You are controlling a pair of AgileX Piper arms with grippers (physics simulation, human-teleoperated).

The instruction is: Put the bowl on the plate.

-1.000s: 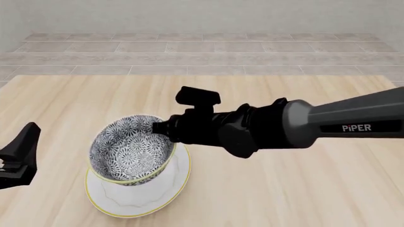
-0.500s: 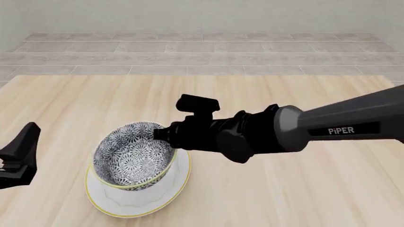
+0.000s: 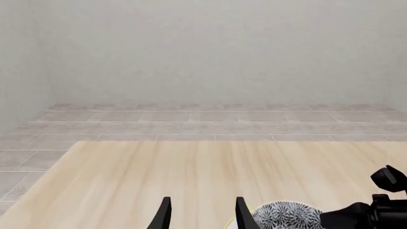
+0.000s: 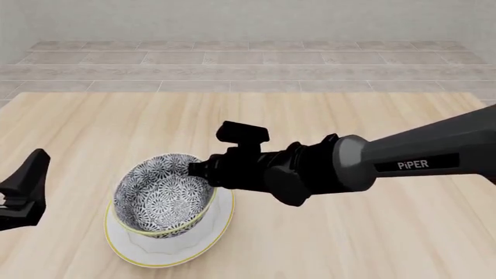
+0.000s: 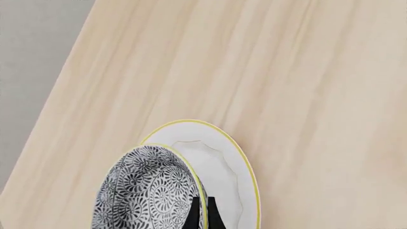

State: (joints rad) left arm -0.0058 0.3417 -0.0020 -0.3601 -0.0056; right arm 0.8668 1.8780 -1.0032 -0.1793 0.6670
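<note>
Bowl (image 4: 162, 195) with dense grey-and-white floral pattern and thin yellow rim sits tilted over the plate (image 4: 197, 241), its low side apparently on the plate's white surface, its high side at the right gripper (image 4: 200, 170). Right wrist view: the two dark fingertips (image 5: 194, 214) straddle the bowl's yellow rim (image 5: 202, 200), one inside the patterned wall, one outside, jaws nearly together, clamped on the rim. Plate is plain white, yellow edge, faint scalloped inner ring, showing just beyond the outer fingertip and past the bowl on the far side. Right arm (image 4: 403, 160) runs in from the right, grey link marked PiPER, black wrist joints just behind the jaws. Left gripper (image 4: 23, 192) well apart from the bowl, off to the bowl's left, holding nothing. Left wrist view: its two fingers (image 3: 164, 214) spread with a clear gap, bare wooden table (image 4: 349, 238) between them; bowl pattern just beside one finger. Tiled floor (image 4: 248, 64) and pale wall beyond the table
</note>
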